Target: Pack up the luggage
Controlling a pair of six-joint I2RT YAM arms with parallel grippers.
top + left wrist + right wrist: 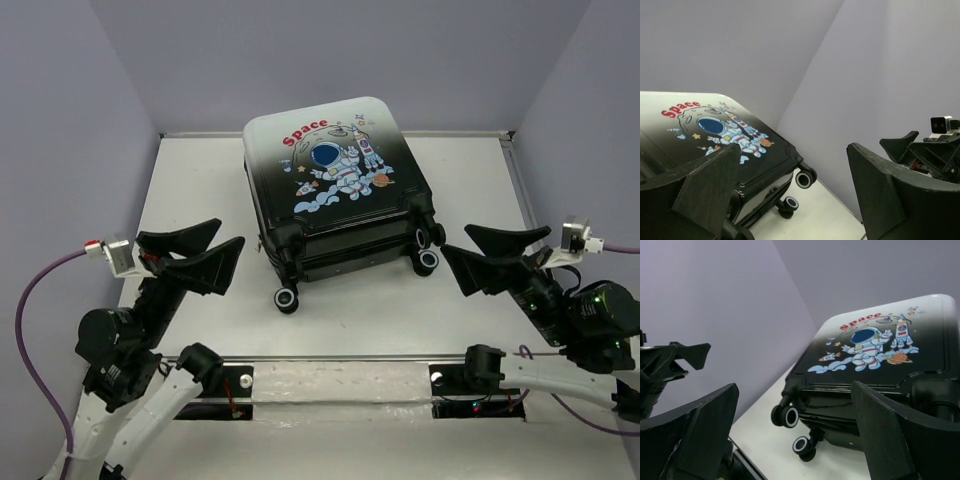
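Closed luggage (pixel 335 190) is lying flat on the white bench (pixel 200 180), astronaut print (pixel 340 165) and red "Space" lettering facing up, white end of the shell pointing away from the arms and black end with the wheels (pixel 286 299) pointing toward them. Left claw (pixel 230 235) is hovering above the bench with its jaws spread wide and nothing between them; the luggage is sitting just ahead of it and to its right, near but not touching. Right claw (pixel 457 241) is likewise gaping wide and holding nothing; the luggage is sitting ahead of it and to its left, the nearest wheel just beside its fingertips with a gap showing. The two claws are pointing inward at each other across the wheeled end of the case. Both wrist views are showing the case at a slant between black fingers, the shell glossy, two wheels hanging off the near corner and clear of the bench. Bench surface is looking matte and plain white, with a low pale rail (pixel 200 134) running along the far side past both claws and a crinkled silvery taped strip (pixel 340 380) lying at the near edge behind them, between the arm bases. Plain pale lilac walls (pixel 60 120) are closing in the bench on three sides. Purple cables (pixel 40 290) are looping away from the back of each claw.
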